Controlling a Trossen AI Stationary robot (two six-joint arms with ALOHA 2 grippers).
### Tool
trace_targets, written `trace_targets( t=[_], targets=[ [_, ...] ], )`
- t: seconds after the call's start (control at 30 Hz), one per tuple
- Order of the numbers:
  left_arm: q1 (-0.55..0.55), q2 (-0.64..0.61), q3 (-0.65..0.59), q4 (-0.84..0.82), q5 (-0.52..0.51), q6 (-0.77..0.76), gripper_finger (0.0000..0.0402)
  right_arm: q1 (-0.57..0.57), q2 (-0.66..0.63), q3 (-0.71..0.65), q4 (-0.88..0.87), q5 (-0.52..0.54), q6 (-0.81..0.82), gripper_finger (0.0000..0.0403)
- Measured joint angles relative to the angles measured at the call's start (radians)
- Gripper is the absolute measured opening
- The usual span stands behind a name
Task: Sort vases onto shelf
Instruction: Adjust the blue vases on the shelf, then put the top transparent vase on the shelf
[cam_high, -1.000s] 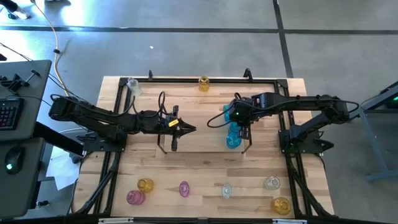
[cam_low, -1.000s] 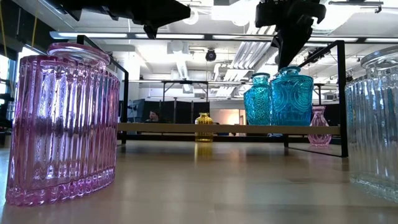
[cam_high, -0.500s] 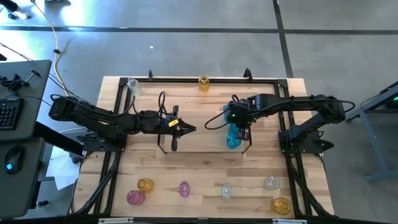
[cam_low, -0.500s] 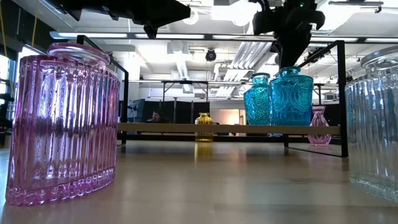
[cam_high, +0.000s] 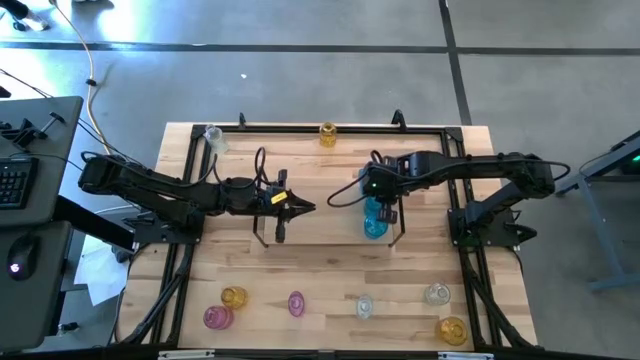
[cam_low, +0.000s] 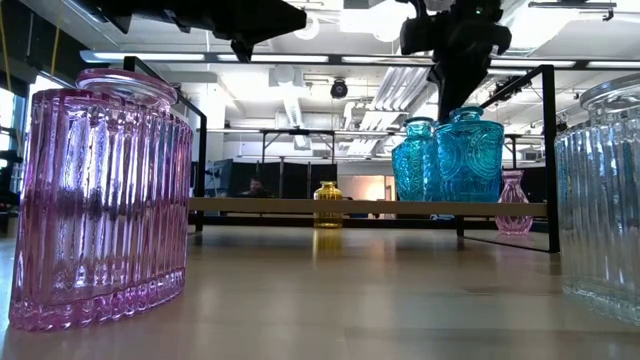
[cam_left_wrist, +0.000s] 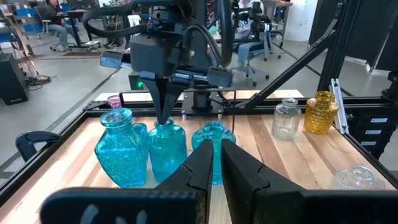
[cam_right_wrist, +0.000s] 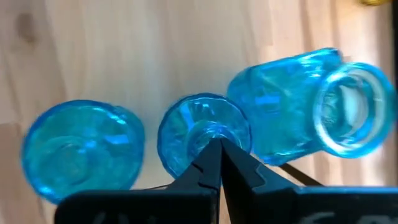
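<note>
Right gripper (cam_high: 384, 203) edged slightly left, clenched above middle blue vase (cam_left_wrist: 166, 151), blue neighbours (cam_left_wrist: 122, 155) flanking, left gripper (cam_high: 300, 207) clenched, empty.

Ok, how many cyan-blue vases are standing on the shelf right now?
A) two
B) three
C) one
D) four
B: the left wrist view shows three cyan-blue vases side by side on the shelf, and the right wrist view looks down on the same three under the shut right gripper.

Robotics lab: office chairs (cam_left_wrist: 252, 46), exposed ceiling ducts (cam_low: 300, 100).
</note>
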Motion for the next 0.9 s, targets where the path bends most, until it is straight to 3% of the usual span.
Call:
trace_targets(
  t=[0.43, 0.67, 0.9],
  targets=[
    [0.0, 0.0, 0.0, -0.002, 0.0, 0.001, 0.0021, 0.064, -0.097, 0.0, 0.016, 0.095, 0.026, 0.0],
    [0.0, 0.0, 0.0, -0.025, 0.033, 0.002, 0.0021, 0.202, -0.117, 0.0, 0.016, 0.076, 0.076, 0.0],
    [-0.048, 0.0, 0.0, -0.046, 0.062, 0.046, 0.0021, 0.373, -0.118, 0.0, 0.126, 0.21, 0.079, 0.0]
  ],
)
